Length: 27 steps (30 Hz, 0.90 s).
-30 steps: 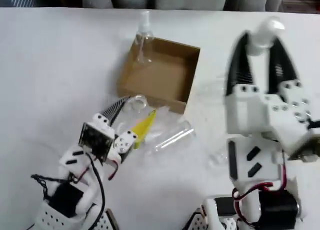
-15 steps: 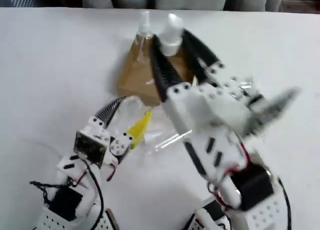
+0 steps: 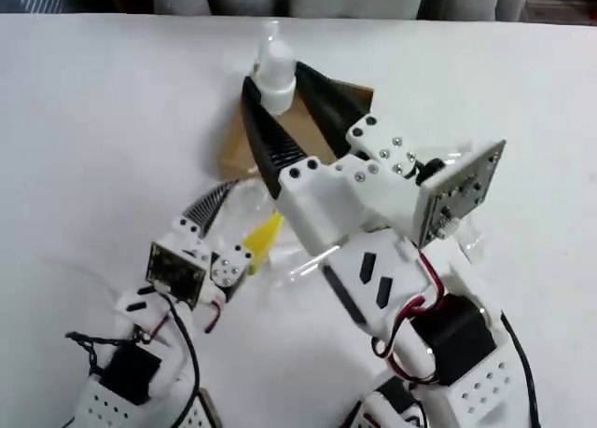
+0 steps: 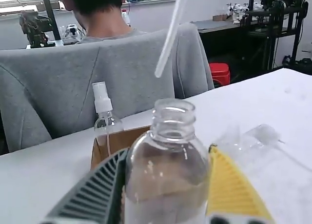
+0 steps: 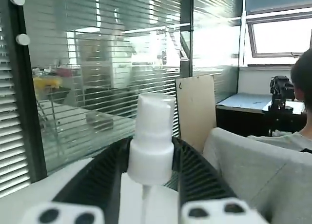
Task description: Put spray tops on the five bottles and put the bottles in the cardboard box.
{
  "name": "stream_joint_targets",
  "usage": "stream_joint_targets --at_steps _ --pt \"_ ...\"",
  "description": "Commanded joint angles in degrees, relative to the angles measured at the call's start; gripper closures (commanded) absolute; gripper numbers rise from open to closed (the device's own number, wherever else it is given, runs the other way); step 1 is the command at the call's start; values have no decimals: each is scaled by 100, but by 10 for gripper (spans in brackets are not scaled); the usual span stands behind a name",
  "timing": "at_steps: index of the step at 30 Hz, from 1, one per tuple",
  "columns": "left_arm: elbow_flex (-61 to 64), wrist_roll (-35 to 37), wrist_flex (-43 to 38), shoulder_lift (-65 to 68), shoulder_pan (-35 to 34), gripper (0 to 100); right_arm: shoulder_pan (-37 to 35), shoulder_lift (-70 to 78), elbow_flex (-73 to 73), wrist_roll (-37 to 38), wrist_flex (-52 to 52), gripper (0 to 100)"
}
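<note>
Above the cardboard box, the spray top looks like light, rigid plastic with a thin, bendy dip tube; its collar is the sensible place to hold. The right gripper pinches it there, fingers narrowly parted around the collar. Just beside the box's near side, the left gripper clamps an uncapped bottle, clear and likely slippery.

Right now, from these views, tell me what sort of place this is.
Probably a robotics lab or office workroom. A white table serves as the bench, a grey padded chair stands behind it, and slatted window blinds and a black equipment rack show beyond.
</note>
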Motion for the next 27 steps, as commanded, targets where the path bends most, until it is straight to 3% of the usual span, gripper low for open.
stream_joint_targets --at_steps 1,15,27 --pt "-70 70 -202 -84 -57 980 -31 -22 -35 -35 92 982" --pt "-70 70 -185 -84 -57 980 -31 -22 -18 -44 418 982" --pt "-79 70 -185 -84 -57 980 -48 -22 1134 -44 -321 982"
